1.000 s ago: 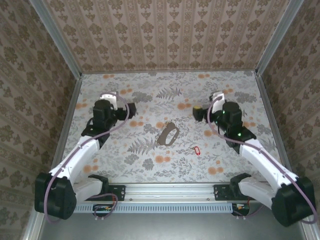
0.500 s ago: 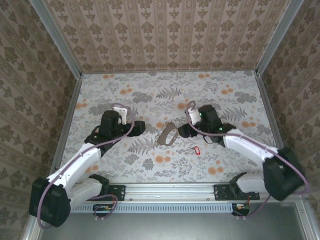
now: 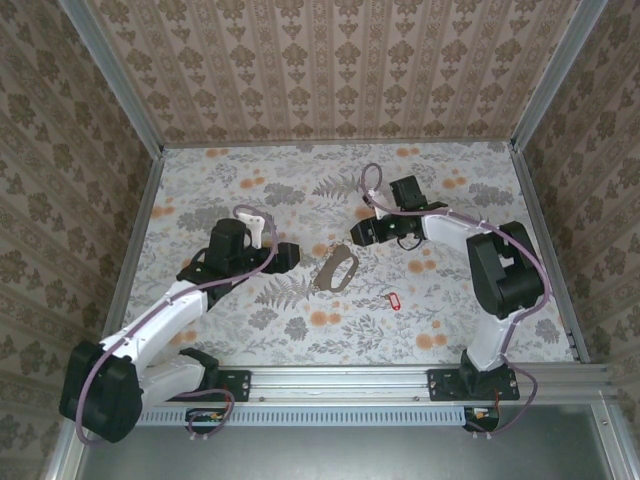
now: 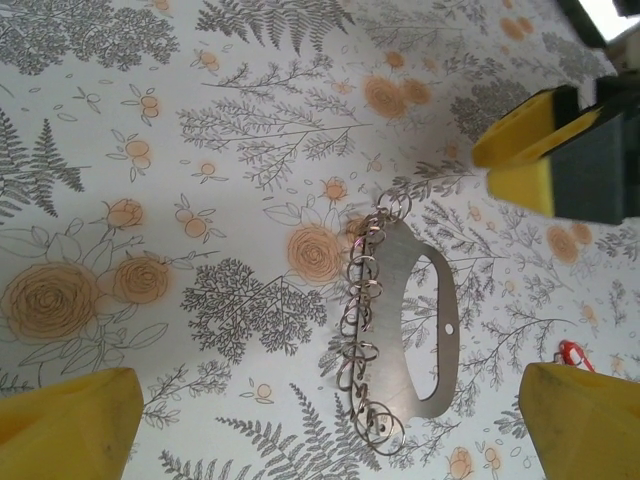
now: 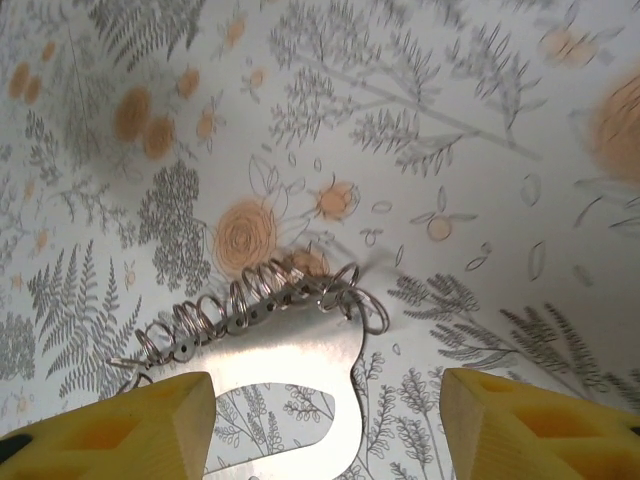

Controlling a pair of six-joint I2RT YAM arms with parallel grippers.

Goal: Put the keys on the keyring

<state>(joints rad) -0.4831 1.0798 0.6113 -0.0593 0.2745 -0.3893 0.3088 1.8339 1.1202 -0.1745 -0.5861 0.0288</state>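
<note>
The keyring (image 3: 337,268) is a flat grey metal plate with a handle-shaped cut-out and several wire rings along one edge; it lies flat mid-table. My left gripper (image 3: 287,255) is open just left of it, and the keyring (image 4: 410,310) lies between and ahead of its yellow pads (image 4: 70,425). My right gripper (image 3: 360,232) is at the keyring's far end, open, with the plate (image 5: 290,350) between its pads (image 5: 540,420) and a gap on the right side. The red key (image 3: 392,300) lies alone on the table to the keyring's near right, and the key (image 4: 572,352) also peeks in beside my left gripper's right pad.
Patterned walls (image 3: 330,60) close in the floral table on three sides. An aluminium rail (image 3: 340,380) runs along the near edge between the arm bases. Purple cables (image 3: 370,185) loop off both arms. The right arm's fingers (image 4: 525,188) reach into the left wrist view.
The right arm swung in from the right side to the keyring's far end and its jaws narrowed. The left gripper moved right, closer to the keyring. Keyring and key have not moved.
</note>
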